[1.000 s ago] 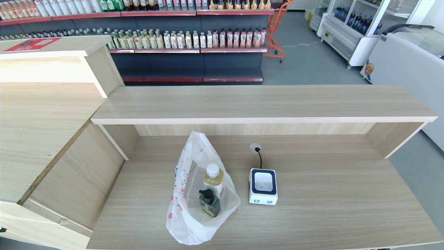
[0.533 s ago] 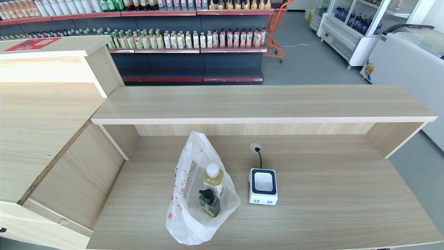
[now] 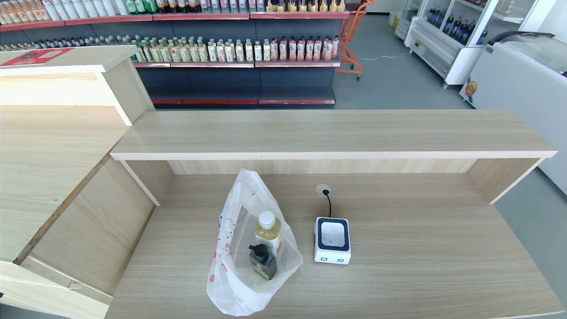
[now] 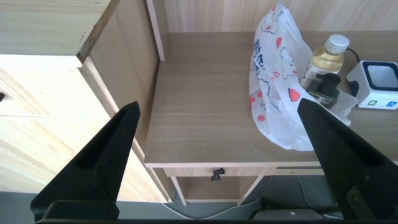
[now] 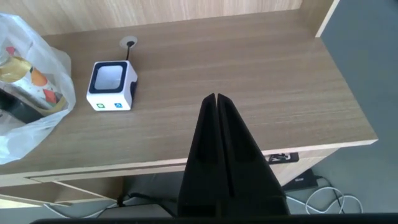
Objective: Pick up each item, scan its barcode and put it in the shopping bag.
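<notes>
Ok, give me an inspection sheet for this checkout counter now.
Surface: pale wooden counter.
Job's things: white shopping bag stands open, holding a pale bottle and a dark bottle; scanner beside it, apart.
Clutter: nothing seen.
Grippers: left pincer open, right pincer shut; both hold nothing.
Cables: black cable runs from scanner to grommet behind it.
Surroundings: drink shelves, freezers beyond.

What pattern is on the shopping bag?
The shopping bag is translucent white with red spots; left wrist view.
</notes>
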Robot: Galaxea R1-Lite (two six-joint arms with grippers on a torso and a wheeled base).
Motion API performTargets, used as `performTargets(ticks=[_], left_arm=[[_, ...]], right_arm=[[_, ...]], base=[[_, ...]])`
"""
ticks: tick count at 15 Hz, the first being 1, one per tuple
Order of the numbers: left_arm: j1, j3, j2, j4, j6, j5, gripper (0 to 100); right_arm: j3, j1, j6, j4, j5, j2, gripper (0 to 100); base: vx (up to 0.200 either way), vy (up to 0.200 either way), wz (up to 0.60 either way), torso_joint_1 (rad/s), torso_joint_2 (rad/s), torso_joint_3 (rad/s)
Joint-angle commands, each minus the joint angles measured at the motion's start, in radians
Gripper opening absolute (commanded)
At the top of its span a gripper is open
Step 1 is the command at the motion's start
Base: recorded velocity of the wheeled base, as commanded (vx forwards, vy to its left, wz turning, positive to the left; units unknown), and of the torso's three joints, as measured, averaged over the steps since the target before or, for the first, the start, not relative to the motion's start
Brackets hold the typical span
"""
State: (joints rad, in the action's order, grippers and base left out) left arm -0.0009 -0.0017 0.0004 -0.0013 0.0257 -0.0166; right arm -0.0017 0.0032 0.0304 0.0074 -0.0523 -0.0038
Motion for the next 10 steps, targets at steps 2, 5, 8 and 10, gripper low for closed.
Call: performTargets(ticks=[2, 5, 8, 10], left_arm=[[0.001, 0.000, 0.000, 0.000, 0.000, 0.000, 100], [0.001, 0.000, 0.000, 0.001, -0.024, 0.000, 100], [0.001, 0.000, 0.000, 0.000, -0.026, -0.002, 100], [0.001, 0.000, 0.000, 0.000, -0.027, -0.002, 100]], right_arm=[[0.000, 0.001, 0.000, 0.000, 0.000, 0.004, 0], [-0.001, 0.001, -0.003, 0.000, 0.000, 0.004, 0], [0.000, 0.001, 0.002, 0.000, 0.000, 0.004, 0], [0.000, 0.001, 0.000, 0.000, 0.000, 0.004, 0]], base=[[0.000, -0.200, 0.00, 0.007, 0.00, 0.002], [0.000, -0.133, 0.00, 0.000, 0.00, 0.000], [0.000, 0.000, 0.00, 0.000, 0.00, 0.000], [0.200, 0.000, 0.00, 0.000, 0.00, 0.000]])
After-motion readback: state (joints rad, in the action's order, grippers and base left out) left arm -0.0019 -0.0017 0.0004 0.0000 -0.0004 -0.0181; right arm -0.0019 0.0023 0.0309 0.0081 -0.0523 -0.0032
